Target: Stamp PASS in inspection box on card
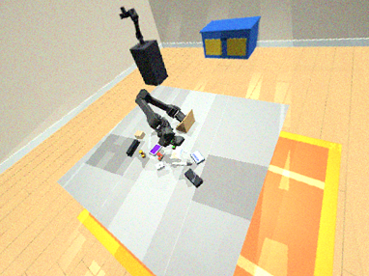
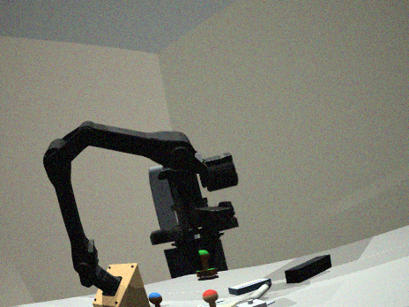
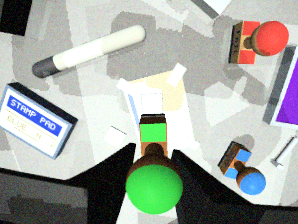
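My gripper is shut on the green-knobbed stamp. The stamp's block points toward the card, its face is hidden and no lettering shows. The card lies under the gripper, with a tan patch, a blue strip and white tape pieces at its far corners. A small outlined box shows just beyond the stamp block in the wrist view; no print is visible in its visible part. In the exterior view the stamp hangs above the bench. The purple ink pad lies to the right in the wrist view.
A red stamp and a blue stamp stand right of the card. A case labelled STAMP PAD and a marker lie left. A yellow stamp, a black bar and a wooden wedge are nearby.
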`<state>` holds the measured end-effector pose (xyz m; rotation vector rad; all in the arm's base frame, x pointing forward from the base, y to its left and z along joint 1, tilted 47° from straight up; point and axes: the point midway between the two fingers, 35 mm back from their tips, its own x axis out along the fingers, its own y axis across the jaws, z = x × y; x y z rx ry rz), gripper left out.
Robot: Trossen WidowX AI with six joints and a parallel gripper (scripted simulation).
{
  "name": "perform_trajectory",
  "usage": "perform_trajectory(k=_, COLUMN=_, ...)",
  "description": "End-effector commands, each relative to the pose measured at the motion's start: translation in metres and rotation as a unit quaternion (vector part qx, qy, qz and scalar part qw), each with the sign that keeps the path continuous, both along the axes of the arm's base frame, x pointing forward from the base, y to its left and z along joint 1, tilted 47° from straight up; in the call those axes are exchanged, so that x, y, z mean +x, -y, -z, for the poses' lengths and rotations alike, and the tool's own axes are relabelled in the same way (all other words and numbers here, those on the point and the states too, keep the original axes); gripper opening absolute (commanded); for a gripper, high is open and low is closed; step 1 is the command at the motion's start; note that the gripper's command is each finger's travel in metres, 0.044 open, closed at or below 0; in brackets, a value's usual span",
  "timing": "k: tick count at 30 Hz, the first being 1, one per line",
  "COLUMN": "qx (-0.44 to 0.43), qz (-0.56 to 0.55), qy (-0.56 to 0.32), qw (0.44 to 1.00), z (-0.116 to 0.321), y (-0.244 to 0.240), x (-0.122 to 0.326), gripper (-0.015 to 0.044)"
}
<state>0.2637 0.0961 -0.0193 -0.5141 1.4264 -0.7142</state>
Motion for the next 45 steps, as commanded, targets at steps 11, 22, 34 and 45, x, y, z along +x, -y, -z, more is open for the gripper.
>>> perform_trajectory(k=11, qx=0.001, qz=0.003, qy=-0.001, qw=1.000, z=0.008, y=0.006, x=-0.001, gripper=0.0000)
perform_trajectory(k=22, qx=0.001, qz=0.002, qy=0.000, qw=1.000, z=0.014, y=0.011, x=0.000, gripper=0.0000)
perform_trajectory(k=34, qx=0.001, qz=0.001, qy=0.000, qw=1.000, z=0.019, y=0.017, x=0.000, gripper=0.0000)
perform_trajectory(k=45, qx=0.001, qz=0.001, qy=0.001, qw=1.000, z=0.025, y=0.022, x=0.000, gripper=0.0000)
